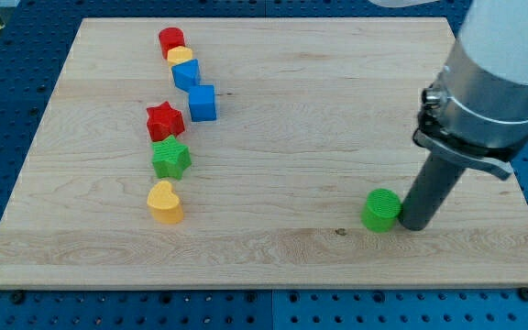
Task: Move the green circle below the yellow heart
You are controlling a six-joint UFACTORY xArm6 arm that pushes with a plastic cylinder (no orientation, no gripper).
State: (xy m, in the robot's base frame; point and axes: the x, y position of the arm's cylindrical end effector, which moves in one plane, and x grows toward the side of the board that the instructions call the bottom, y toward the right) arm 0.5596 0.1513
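Note:
The green circle (381,210) lies on the wooden board at the lower right. My tip (413,224) rests on the board just to the right of it, touching or nearly touching its right side. The yellow heart (164,203) lies at the lower left, far to the left of the green circle. It is the lowest block in a column of blocks.
Above the yellow heart stand a green star (171,159), a red star (164,120), a blue cube (203,103), a blue block (186,74), a yellow block (181,56) and a red block (170,40). The board's bottom edge (264,286) runs below.

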